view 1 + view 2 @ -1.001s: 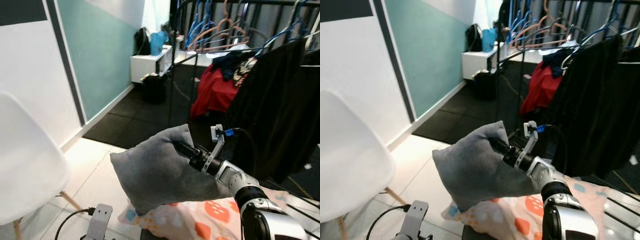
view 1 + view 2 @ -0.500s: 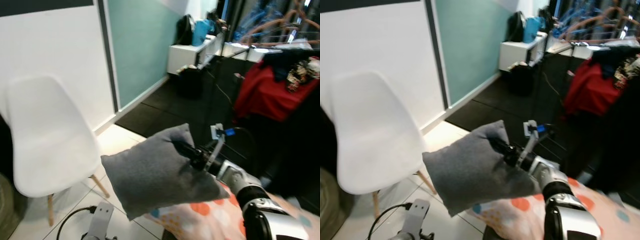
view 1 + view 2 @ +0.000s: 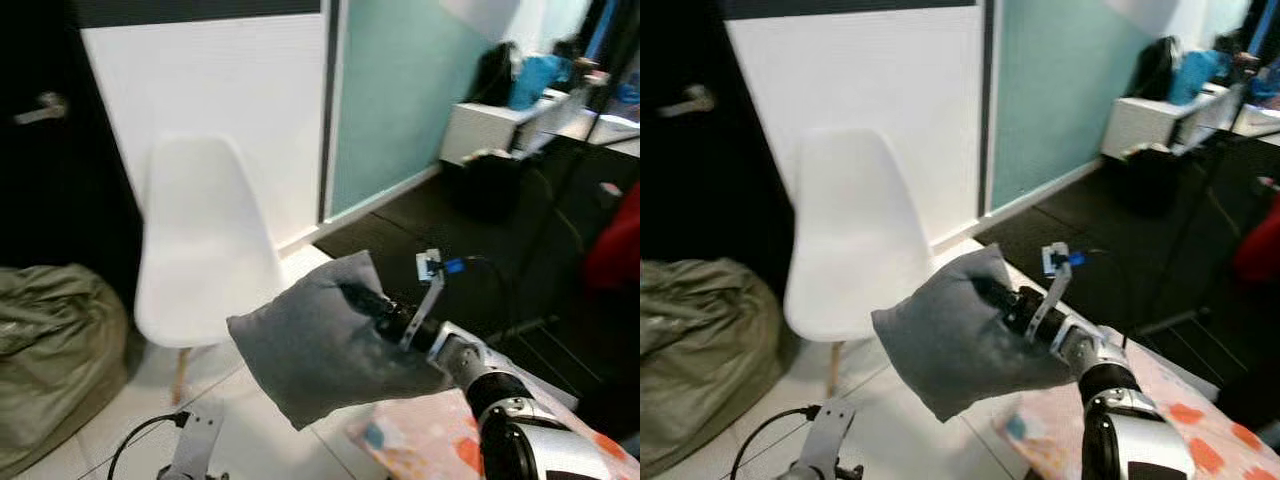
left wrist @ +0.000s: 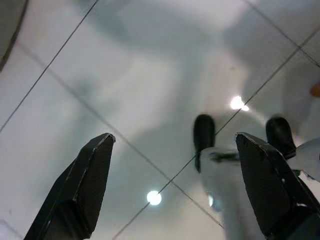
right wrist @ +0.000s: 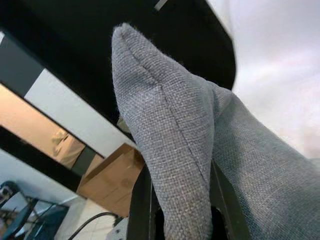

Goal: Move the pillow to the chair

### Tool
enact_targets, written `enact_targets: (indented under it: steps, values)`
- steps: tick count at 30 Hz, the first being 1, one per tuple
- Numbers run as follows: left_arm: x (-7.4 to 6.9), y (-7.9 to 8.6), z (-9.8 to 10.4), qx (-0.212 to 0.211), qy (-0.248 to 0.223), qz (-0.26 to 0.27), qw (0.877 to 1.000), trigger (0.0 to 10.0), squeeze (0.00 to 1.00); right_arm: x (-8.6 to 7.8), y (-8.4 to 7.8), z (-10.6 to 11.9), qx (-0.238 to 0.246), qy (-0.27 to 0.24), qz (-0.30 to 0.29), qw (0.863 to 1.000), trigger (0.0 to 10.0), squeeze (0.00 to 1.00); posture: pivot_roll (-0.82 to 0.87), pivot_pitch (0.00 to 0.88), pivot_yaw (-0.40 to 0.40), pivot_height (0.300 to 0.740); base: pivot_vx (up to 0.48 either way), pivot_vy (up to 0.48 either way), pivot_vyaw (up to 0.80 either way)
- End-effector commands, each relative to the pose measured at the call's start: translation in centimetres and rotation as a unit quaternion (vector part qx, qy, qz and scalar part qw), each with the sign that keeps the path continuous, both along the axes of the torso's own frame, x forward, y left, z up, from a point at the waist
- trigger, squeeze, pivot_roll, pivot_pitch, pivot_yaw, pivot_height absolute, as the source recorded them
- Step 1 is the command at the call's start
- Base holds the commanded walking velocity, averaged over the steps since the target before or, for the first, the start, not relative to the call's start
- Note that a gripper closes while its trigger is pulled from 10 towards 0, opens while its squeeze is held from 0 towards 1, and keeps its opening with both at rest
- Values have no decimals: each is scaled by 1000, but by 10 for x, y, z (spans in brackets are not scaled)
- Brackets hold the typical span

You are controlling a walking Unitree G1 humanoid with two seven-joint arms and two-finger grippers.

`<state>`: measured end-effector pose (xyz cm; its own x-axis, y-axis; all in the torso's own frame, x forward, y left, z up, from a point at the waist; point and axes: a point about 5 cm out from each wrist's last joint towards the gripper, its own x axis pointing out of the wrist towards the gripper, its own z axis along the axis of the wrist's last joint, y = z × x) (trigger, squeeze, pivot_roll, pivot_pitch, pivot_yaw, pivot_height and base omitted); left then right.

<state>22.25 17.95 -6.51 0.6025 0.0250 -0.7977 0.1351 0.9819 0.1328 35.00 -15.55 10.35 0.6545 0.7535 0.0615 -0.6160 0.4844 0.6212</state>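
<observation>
Right gripper (image 3: 358, 297) clamped on grey pillow (image 3: 315, 345), aloft near white chair (image 3: 200, 250); left gripper (image 4: 175, 190) fingers wide, over floor tiles (image 4: 125, 75)

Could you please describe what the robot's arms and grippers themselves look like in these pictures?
The right arm is silver metal in rounded, jointed segments, turning black near the wrist. A small white bracket with a blue connector stands above the wrist, trailing a black cable. The right gripper has long black fingers. The left gripper has two broad, tapering matte black fingers, and its arm carries a grey plate with a black cable.
</observation>
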Motion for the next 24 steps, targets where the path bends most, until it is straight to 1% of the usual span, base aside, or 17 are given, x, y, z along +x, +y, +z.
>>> enact_targets:
  steps: [1,4,7,9,10,12,17,18,19,21,22,24]
  values:
    - [-4,1,-2,5,5,-4,1000,10000,0,3,-3,4,3,-15,-19,1000,10000,0,-142,0,-55,702,0,0,769]
    - [-4,2,-2,4,4,-2,1000,10000,0,3,-6,-4,-19,4,-51,999,10000,0,-133,0,-60,702,0,0,769]
    - [-4,2,-2,4,4,0,1000,10000,0,2,-7,-6,-24,9,-59,998,10000,0,-130,0,-62,702,0,0,771]
    - [-4,2,-2,4,2,2,1000,10000,0,0,-11,-13,-41,26,-77,996,10000,0,-127,0,-66,702,0,0,772]
    - [-4,2,-2,4,2,2,1000,10000,0,0,-11,-13,-41,26,-77,996,10000,0,-127,0,-66,702,0,0,769]
    - [-5,2,-2,3,1,2,1000,10000,0,-4,-14,-23,-58,45,-89,993,10000,0,-121,0,-63,702,0,0,775]
    - [-5,3,-3,1,1,3,1000,10000,0,-8,-16,-30,-64,59,-100,991,10000,0,-126,0,-61,702,0,0,772]
    - [-5,3,-3,1,0,5,1000,10000,0,-9,-17,-34,-78,71,-111,988,10000,0,-121,0,-65,702,0,0,0]
    - [-5,3,-3,1,0,5,1000,10000,0,-9,-17,-34,-78,71,-111,988,10000,0,-121,0,-65,702,0,0,0]
    - [-5,3,-2,0,-2,6,1000,10000,0,-9,-19,-37,-94,83,-130,984,10000,0,-119,0,-63,702,0,0,0]
    - [-5,3,-2,0,-2,6,1000,10000,0,-9,-19,-37,-94,83,-130,984,10000,0,-119,0,-63,702,0,0,0]
    - [-4,3,-2,0,-4,3,1000,10000,0,-7,-22,-36,-91,90,-153,980,10000,0,-122,0,-67,702,0,0,0]
